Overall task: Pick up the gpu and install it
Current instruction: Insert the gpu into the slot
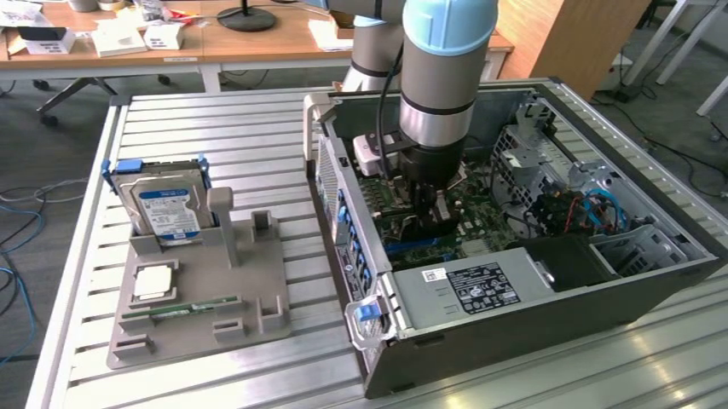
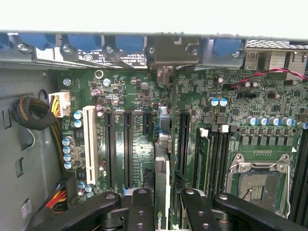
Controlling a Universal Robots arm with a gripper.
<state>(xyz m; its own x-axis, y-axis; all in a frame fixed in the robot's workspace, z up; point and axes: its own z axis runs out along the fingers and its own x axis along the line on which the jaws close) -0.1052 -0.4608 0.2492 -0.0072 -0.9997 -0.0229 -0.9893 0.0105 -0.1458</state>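
Install step, by my judgement: the gripper (image 1: 438, 223) is inside the computer case (image 1: 546, 341), at three o'clock from the parts stand (image 1: 216, 290) (exterior view). Its fingers are clamped on the gpu (image 2: 162, 168), which is held edge-on just above the motherboard slots (image 2: 127, 149). Seating likely calls for exact alignment with a slot.

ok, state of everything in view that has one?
gripper: shut on the gpu
gpu: held edge-on over the motherboard slots; seated or not, cannot tell
computer case: side open
CPU socket: empty
hard drive: upright in the tray
memory stick: standing on its long edge in the tray
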